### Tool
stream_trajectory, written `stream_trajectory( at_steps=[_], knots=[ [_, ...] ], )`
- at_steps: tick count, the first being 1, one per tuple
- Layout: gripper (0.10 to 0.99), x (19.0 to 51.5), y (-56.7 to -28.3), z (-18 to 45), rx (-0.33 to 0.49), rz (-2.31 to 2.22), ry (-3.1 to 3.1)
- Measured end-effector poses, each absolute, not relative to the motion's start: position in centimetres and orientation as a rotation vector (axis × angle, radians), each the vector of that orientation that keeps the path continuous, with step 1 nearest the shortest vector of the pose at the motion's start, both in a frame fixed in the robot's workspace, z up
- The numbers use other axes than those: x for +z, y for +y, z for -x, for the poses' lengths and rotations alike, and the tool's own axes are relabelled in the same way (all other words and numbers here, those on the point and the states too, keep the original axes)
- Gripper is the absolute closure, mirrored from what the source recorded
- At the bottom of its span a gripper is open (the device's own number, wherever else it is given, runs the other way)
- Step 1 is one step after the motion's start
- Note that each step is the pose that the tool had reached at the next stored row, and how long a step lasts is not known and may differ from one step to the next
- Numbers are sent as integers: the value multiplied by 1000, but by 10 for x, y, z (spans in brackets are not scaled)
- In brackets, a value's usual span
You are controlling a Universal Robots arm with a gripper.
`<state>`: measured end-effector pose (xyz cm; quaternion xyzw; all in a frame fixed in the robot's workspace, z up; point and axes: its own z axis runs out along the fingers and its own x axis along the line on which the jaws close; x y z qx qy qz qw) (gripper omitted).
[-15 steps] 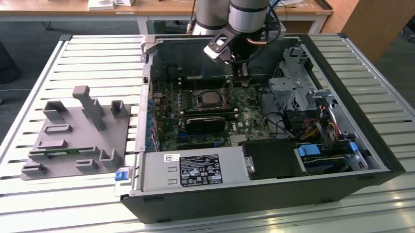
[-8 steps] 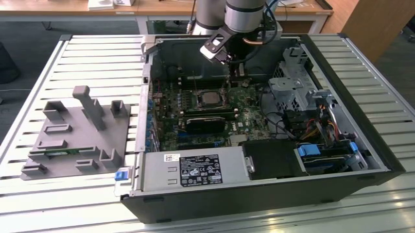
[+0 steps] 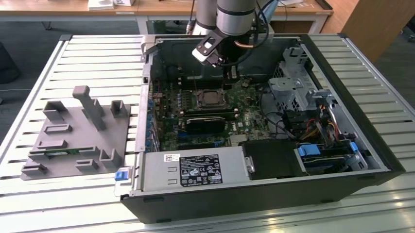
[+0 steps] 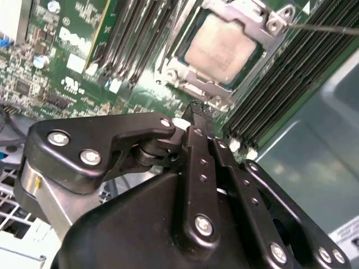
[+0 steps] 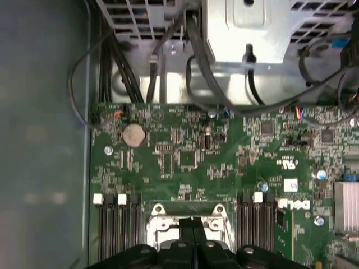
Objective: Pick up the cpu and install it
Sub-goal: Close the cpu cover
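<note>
1. We note one slatted table [image 3: 77,58]. It carries one open computer case [image 3: 363,121] and, well apart toward the exterior view's left, one grey holder [image 3: 71,141].

2. Inside the case lies one green board [image 3: 168,126]. One arm [image 3: 236,14] reaches down into the case over its far end.

3. The arm carries one gripper [image 3: 228,73]. In both wrist views its two fingers [image 4: 193,145] are pressed together with no gap between them. We see nothing held between them.

4. One metal socket frame [image 4: 196,87] sits on the board, with rows of long slots on both sides of it. We cannot count the slots with certainty.

5. There is one cpu [image 4: 221,47]. It lies flat inside the socket frame with its silver top facing up, and we judge it to be seated already. We cannot tell whether the frame is latched down.

6. Key relation: the cpu lies just past the closed fingertips, below them on the board, and apart from them. In the exterior view the cpu [image 3: 211,98] sits beneath the gripper and slightly toward the exterior view's left. The chip is square, so it has no long axis to align with.

7. One round coin battery [image 5: 133,134] lies on the board, well apart from the gripper [image 5: 193,224].
</note>
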<state>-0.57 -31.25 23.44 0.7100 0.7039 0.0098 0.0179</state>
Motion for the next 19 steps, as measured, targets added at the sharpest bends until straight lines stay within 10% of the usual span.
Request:
stream_trajectory(
  at_steps=[19],
  knots=[
    [980, 227, -312, 36, 24, -2210, 2191]
  ],
)
